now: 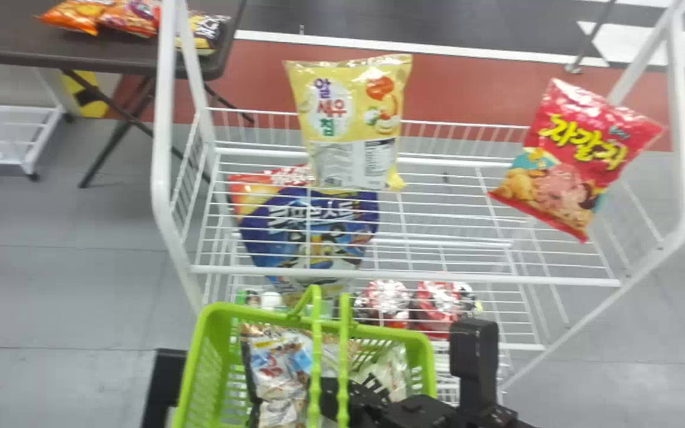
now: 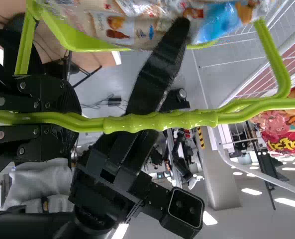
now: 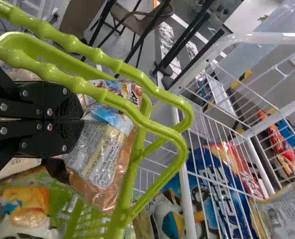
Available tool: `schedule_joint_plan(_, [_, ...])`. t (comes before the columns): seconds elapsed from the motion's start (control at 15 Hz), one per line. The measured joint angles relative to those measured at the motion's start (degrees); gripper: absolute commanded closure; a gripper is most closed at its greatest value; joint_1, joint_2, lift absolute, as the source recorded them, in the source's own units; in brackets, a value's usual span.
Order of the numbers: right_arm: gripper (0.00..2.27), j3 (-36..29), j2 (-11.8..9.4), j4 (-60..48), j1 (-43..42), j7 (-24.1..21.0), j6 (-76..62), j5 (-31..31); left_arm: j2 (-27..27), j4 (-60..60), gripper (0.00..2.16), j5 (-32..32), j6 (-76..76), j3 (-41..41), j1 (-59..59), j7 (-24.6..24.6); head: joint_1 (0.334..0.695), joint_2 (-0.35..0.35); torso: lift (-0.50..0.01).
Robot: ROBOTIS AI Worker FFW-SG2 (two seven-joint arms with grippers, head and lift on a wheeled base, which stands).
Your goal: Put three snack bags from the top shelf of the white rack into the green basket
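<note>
The green basket [image 1: 426, 356] stands before the white rack, several snack bags in it. My right gripper [image 1: 333, 395] is at the top of the basket beside a brown-and-blue snack bag [image 1: 280, 362]. In the right wrist view that gripper [image 3: 82, 119] is shut on the snack bag [image 3: 95, 154]. My left gripper [image 2: 52, 119] is shut on the basket handle [image 2: 157, 121]; the right arm's finger crosses behind the handle, against bags. On the top shelf [image 1: 455, 161], a yellow bag [image 1: 351, 119] stands upright and a red bag [image 1: 580, 154] leans tilted at the right.
Beneath the top wires lies a blue bag [image 1: 313, 232], with red-and-white packs [image 1: 437, 303] on the lower shelf. The rack's white posts [image 1: 161, 148] rise at both sides. A dark table [image 1: 3, 35] holding more bags stands behind at the left.
</note>
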Motion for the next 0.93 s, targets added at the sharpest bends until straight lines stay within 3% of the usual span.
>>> schedule_joint_plan(0.07, [1.38, 0.1, -0.2, 1.1, -0.5, -0.6, 0.4, 0.3, 0.1, -0.1, 1.51, 0.0, 0.0, 0.0, 0.0, -0.1, 0.695, -0.046, 0.000])
schedule_joint_plan(0.13, [0.22, 0.2, -0.5, 2.4, -1.4, -1.0, 1.4, 0.6, 0.1, -0.1, 1.51, 0.0, 0.0, 0.0, 0.0, -0.1, 0.695, -0.053, 0.000])
schedule_joint_plan(0.2, [0.00, 0.2, -0.8, 3.3, -1.9, -1.2, 1.8, 1.0, 0.1, -0.1, 1.51, 0.0, 0.0, -0.1, 0.0, 0.0, 0.695, -0.062, 0.000])
schedule_joint_plan(0.6, [0.06, -4.6, -1.4, 2.6, -1.4, -1.3, 0.2, 3.4, -0.1, 0.1, 1.51, -0.2, 0.0, -0.4, -0.4, 0.2, 0.695, -0.188, 0.000])
schedule_joint_plan(0.73, [0.06, -7.0, -1.4, 2.8, -0.9, -1.6, -6.3, 4.1, -0.1, 0.1, 1.51, -0.2, 0.0, -0.4, -0.4, 0.2, 0.695, -0.249, 0.000])
schedule_joint_plan(0.93, [0.06, -10.3, -1.2, 4.4, -2.8, -5.8, -20.9, 6.7, -0.2, 0.2, 1.51, -0.2, 0.0, -0.7, -0.2, 0.0, 0.695, -0.333, 0.000])
